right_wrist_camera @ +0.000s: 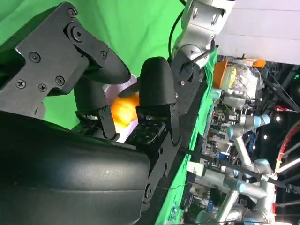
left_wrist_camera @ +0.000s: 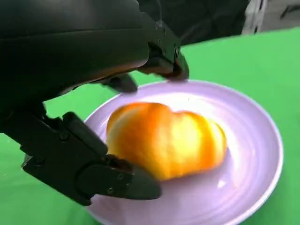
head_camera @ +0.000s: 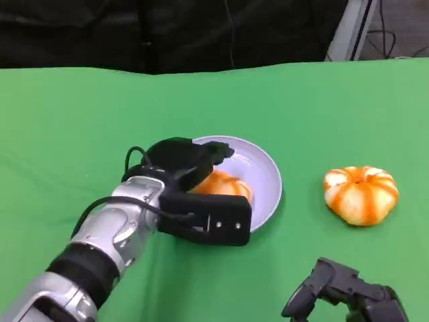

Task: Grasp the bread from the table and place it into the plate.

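My left robot hand (head_camera: 201,194) is over the near-left part of the lavender plate (head_camera: 265,171), and there's the bread (head_camera: 224,184), an orange-striped bun, sitting inside that plate. From my left wrist camera the bread (left_wrist_camera: 164,138) rests on the plate's floor (left_wrist_camera: 253,140), a little left of its middle. My fingers (left_wrist_camera: 93,173) bracket it, one dark pad low against its near side, another (left_wrist_camera: 164,61) up over the far rim. I can see the lower pad right at the bun's edge; my fingers are opening, not squeezing it.

Over to the right on the green tabletop (head_camera: 67,121), well apart from the plate, lies a second bun (head_camera: 360,194), same orange and white stripes, sitting alone.

My right robot hand (head_camera: 345,292) is down at the near right edge, held above the tabletop, fingers curled in and gripping nothing. Its wrist camera looks past its own black fingers (right_wrist_camera: 157,89) and catches a sliver of the bread (right_wrist_camera: 124,108) and my silver left forearm (right_wrist_camera: 201,23) beyond.
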Controlling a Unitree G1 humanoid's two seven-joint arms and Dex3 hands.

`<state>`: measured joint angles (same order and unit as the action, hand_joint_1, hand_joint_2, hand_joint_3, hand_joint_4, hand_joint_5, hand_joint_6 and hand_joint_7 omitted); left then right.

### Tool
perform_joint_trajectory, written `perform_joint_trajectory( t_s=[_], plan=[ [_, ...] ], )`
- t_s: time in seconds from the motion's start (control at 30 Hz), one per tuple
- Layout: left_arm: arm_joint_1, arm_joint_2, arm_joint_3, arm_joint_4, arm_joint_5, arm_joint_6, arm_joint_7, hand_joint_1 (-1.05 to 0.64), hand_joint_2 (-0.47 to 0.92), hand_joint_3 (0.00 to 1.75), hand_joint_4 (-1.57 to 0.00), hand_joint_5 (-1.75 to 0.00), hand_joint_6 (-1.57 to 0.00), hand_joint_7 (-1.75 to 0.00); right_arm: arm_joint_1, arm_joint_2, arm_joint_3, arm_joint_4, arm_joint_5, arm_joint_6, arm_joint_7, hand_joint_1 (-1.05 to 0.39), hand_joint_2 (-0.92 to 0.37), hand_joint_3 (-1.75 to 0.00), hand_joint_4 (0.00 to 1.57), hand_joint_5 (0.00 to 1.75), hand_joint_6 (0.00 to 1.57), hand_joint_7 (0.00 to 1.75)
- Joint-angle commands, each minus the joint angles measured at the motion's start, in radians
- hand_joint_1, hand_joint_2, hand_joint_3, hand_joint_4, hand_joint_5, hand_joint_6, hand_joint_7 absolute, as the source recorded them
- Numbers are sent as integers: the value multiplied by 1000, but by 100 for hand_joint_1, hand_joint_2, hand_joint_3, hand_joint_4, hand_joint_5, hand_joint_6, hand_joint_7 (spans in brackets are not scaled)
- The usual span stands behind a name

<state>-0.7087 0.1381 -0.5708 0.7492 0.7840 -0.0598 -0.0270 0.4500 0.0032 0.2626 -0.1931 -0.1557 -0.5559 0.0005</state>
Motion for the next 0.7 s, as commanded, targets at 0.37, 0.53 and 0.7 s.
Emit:
perform_joint_trajectory(
  t_s=[0.37, 0.53, 0.7],
  plan=[
    [32, 50, 40, -155, -67, 19, -96, -105, 92, 59, 0, 0, 0, 0, -5, -4, -7, 2, 7, -14, -6, -6, -26, -140, 77, 156, 83, 130],
    [136, 120, 137, -359, -194, -3, -179, -100, 92, 58, 0, 0, 0, 0, -9, -5, -7, 2, 19, -5, 1, -5, -25, -141, 77, 157, 83, 130],
    [192, 144, 182, -449, -261, 3, -231, -96, 92, 55, 0, 0, 0, 0, -10, -5, -6, 4, 22, -5, 2, -4, -26, -141, 77, 157, 83, 130]
  ],
)
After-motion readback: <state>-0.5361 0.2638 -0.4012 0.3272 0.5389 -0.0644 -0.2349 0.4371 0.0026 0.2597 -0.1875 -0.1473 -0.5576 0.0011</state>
